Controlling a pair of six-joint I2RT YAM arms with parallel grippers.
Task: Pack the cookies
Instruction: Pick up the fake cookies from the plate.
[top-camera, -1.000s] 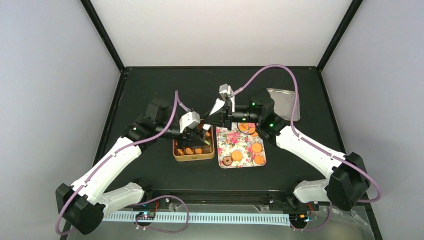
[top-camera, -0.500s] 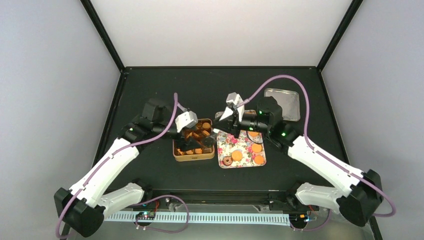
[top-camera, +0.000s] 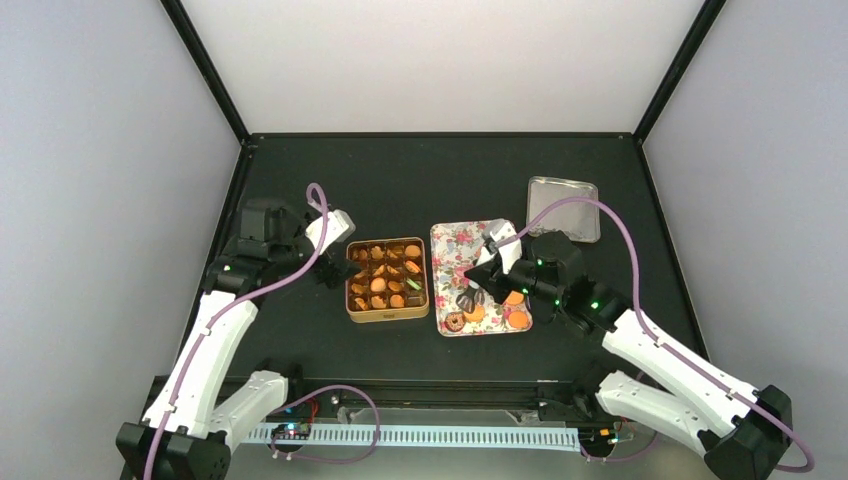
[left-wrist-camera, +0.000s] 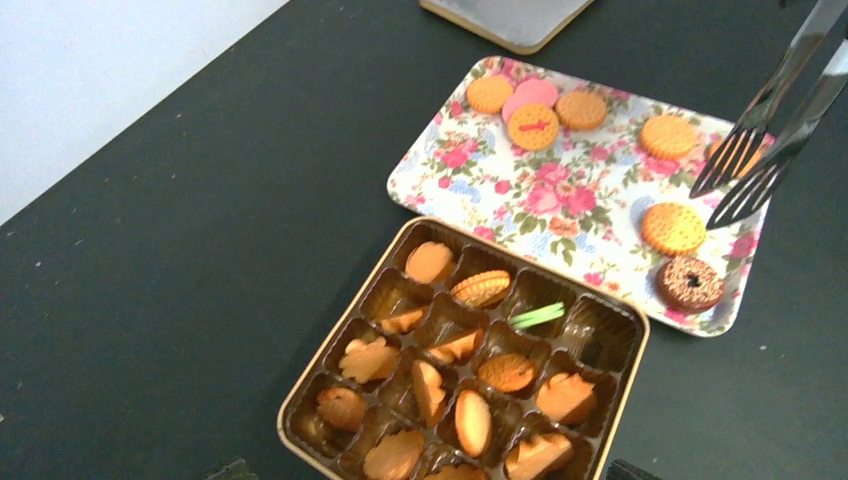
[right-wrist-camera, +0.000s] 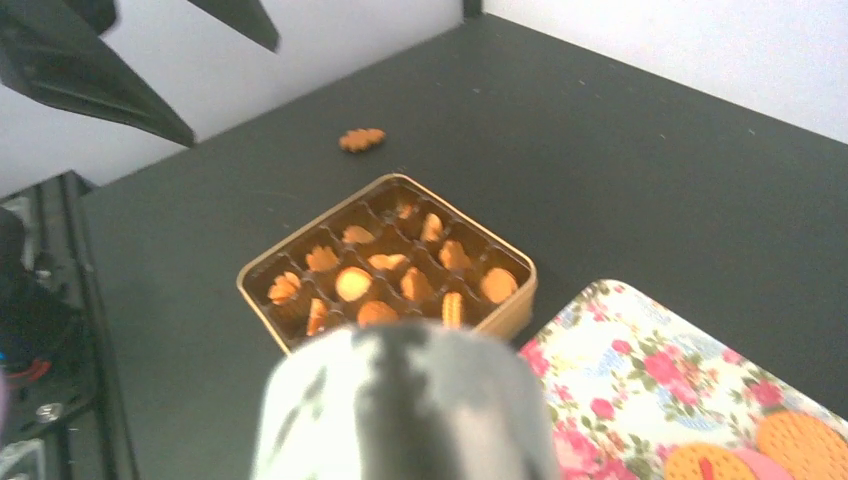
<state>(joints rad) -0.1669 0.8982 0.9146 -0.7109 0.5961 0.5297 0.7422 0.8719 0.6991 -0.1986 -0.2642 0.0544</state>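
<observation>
Cookies (left-wrist-camera: 672, 228) in tin (top-camera: 388, 317) and on tray (top-camera: 452, 250). Left gripper (top-camera: 332, 265) spread wide beside tin. Right gripper (top-camera: 470, 295) over tray, grip unclear.

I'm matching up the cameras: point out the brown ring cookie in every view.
Top external: brown ring cookie on the floral tray's near left corner.
Left wrist: brown ring cookie right of centre, on the floral tray's corner.
Right wrist: not in view.
Shared landmark: the floral tray, in all three.
</observation>
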